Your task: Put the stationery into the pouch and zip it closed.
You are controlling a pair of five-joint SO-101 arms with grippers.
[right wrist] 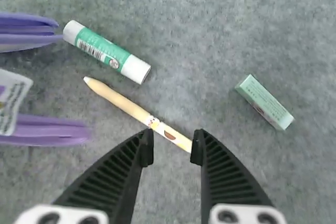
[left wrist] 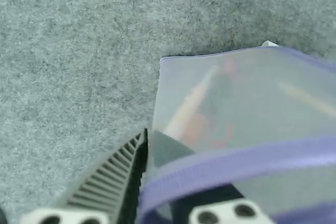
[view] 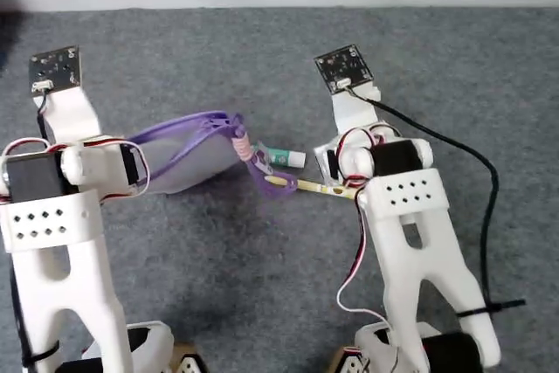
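The pouch (view: 188, 159) is held at its closed end by your left tool (left wrist: 157, 174), which is clamped on the purple edge. Its mouth gapes toward the loose stationery, and pencil-like shapes show dimly through its wall. Just outside the mouth lie the glue stick (right wrist: 105, 51) and the pencil (right wrist: 134, 111), tip toward the pouch. The eraser (right wrist: 262, 102) sits apart on the counter (view: 262, 286). Your right tool (right wrist: 170, 148) is partly open, astride the pencil's blunt end and gripping nothing. You're at the pencil pick-up, I judge: loading is unfinished and the zip not yet closed. Next, lower, close on the pencil and feed it tip-first into the mouth, with the left bracing the pouch.
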